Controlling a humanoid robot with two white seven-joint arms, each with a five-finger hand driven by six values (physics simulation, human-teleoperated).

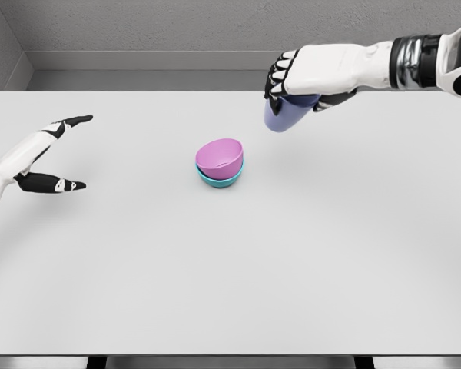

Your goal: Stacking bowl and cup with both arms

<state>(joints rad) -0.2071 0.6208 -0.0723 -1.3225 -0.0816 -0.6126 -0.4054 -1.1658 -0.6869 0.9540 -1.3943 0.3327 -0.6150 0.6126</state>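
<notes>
Two bowls, pink bowl [220,157] nested in teal bowl [217,178], sit mid-worktop [330,254], while the right hand [296,79] grips a purple cup [286,111] raised up-right of them and the left hand [46,157] hangs open at far left

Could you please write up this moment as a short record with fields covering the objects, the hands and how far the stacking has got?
surface: white table
stack: pink bowl nested, tilted, in teal bowl, near the table's middle
cup: purple cup, held in the air to the upper right of the stack
right hand: fingers curled around the cup from above
left hand: open, holding nothing, at the left edge
progress: bowls stacked; cup not yet placed in the pink bowl
</notes>
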